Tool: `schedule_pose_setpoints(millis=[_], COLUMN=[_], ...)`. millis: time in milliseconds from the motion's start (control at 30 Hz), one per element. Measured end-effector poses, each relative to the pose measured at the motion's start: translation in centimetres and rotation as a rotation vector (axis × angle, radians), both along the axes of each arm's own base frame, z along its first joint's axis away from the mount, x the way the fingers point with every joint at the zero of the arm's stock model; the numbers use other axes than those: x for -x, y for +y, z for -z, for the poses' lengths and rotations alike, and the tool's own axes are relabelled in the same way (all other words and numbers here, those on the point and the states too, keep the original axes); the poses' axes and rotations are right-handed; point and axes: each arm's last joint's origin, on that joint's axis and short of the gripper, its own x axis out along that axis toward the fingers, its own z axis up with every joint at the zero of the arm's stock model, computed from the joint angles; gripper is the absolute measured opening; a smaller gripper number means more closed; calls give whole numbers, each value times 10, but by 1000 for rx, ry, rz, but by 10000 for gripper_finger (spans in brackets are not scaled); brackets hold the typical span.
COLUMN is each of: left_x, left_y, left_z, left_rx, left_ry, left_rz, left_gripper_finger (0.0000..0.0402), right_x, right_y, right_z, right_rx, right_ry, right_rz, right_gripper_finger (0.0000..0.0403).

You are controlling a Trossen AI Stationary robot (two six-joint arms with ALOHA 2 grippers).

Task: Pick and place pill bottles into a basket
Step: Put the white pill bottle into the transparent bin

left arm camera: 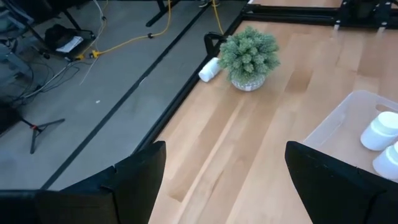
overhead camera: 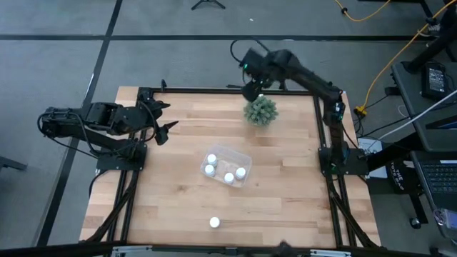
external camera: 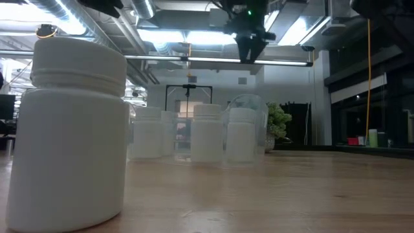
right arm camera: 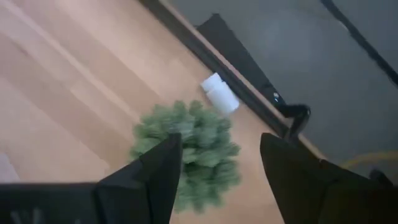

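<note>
The clear basket (overhead camera: pixel 227 165) sits mid-table with several white pill bottles (overhead camera: pixel 212 158) standing in it. One bottle (overhead camera: pixel 214 223) stands alone near the table's front edge and looms large in the low view (external camera: pixel 74 129). Another bottle (right arm camera: pixel 220 94) lies on its side at the table's far edge, just beyond the green plant (right arm camera: pixel 186 149). My right gripper (overhead camera: pixel 251 91) hangs open in the air above the plant and that bottle, with nothing between its fingers (right arm camera: pixel 155 177). My left gripper (overhead camera: pixel 166 118) waits open over the table's left edge.
The green plant (overhead camera: pixel 260 111) in its small pot stands at the far edge, right beside the lying bottle (left arm camera: pixel 209 69). A black frame rail (left arm camera: pixel 186 81) runs along the table's far edge behind it. Bare wood lies between the plant and the basket (left arm camera: pixel 348 118).
</note>
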Motion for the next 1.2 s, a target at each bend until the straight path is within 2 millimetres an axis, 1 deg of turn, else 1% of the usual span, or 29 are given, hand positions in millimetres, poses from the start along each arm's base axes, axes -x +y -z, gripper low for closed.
schedule_pose_setpoints(millis=[100, 200, 333, 400, 500, 600, 633, 700, 767, 867, 967, 1067, 1200], left_x=[-1, -3, -3, -3, -1, 0, 0, -1, -2, -2, -2, -2, -2], left_y=[1, 1, 3, 4, 6, 7, 7, 8, 8, 10, 15, 19, 24], left_z=[0, 1, -1, -1, -3, -3, -3, -2, -1, 1, 3, 3, 5], left_rx=[-23, -42, -65, -83, -87, -73, -71, -86, -123, -189, -200, -172, -146], left_ry=[4, 10, -24, -53, -111, -163, -174, -179, -161, -111, -84, -73, -29], left_rz=[-28, -48, -132, -200, -299, -369, -387, -416, -441, -476, -506, -512, -485], left_gripper_finger=[322, 322, 322, 322, 322, 322, 322, 322, 322, 322, 322, 322, 322], right_x=[9, 17, 31, 40, 52, 66, 68, 69, 62, 49, 33, 16, -4], right_y=[-25, -44, -75, -93, -120, -136, -140, -145, -146, -146, -143, -137, -124], right_z=[4, 11, 16, 16, 12, 11, 12, 15, 21, 31, 46, 60, 72], right_rx=[-15, -3, -1, 12, 31, -15, -24, -44, -52, -72, -132, -171, -196], right_ry=[79, 202, 268, 242, 84, -26, -58, -107, -130, -149, -170, -170, -152], right_rz=[-150, -333, -469, -504, -492, -456, -443, -421, -431, -434, -457, -474, -521], right_gripper_finger=[218, 218, 218, 218, 218, 218, 218, 218, 218, 218, 218, 218, 218])
